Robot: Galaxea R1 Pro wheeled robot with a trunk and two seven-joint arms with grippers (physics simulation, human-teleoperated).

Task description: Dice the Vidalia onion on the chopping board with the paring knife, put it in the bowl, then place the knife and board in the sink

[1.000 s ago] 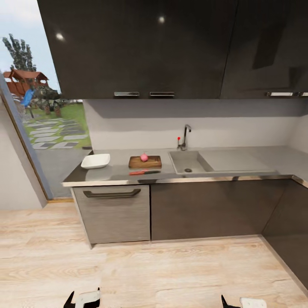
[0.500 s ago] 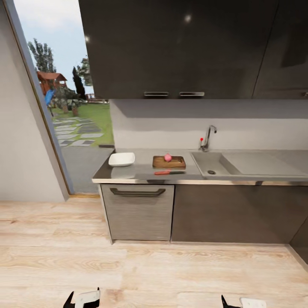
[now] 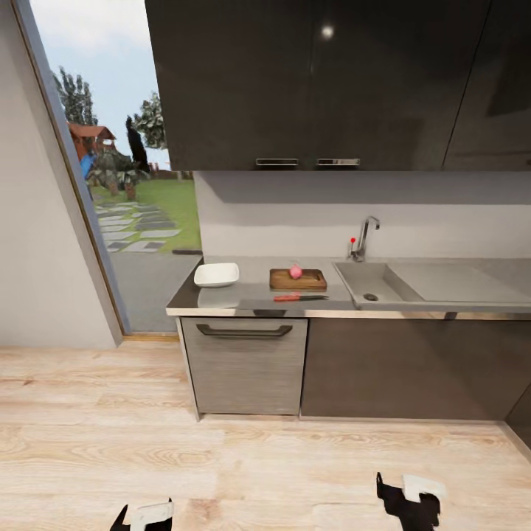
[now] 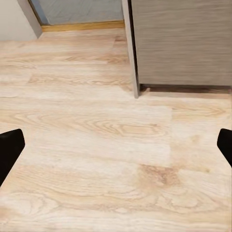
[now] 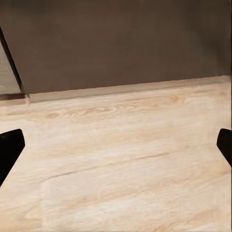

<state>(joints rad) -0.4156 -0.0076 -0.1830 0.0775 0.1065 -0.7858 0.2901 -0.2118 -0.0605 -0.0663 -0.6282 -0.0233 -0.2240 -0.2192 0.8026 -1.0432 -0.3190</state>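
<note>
Across the room, the grey countertop [image 3: 251,299] holds the white square bowl [image 3: 216,274] at its left end. To its right lies the brown chopping board [image 3: 298,280], and a small pink round onion [image 3: 296,271] rests on it. In front of the board is the red-handled paring knife [image 3: 300,297]. Right of the board is the sink [image 3: 361,280] with its chrome tap [image 3: 364,237]. My left gripper [image 3: 141,516] and right gripper [image 3: 408,501] hang low over the wooden floor, far from the counter. Both are open and hold nothing, as seen for the left gripper [image 4: 116,150] and the right gripper [image 5: 116,150] in their wrist views.
Dark cabinets [image 3: 413,365] and a light drawer front with a handle [image 3: 244,330] stand under the counter. Dark upper cabinets [image 3: 317,81] hang above it. A tall glass door [image 3: 110,199] at the left looks onto a garden. Wooden floor [image 3: 221,464] stretches from me to the counter.
The camera has swung, so the counter sits further right in the picture than a second ago. My right gripper has come up higher into the head view. The things on the counter have not moved.
</note>
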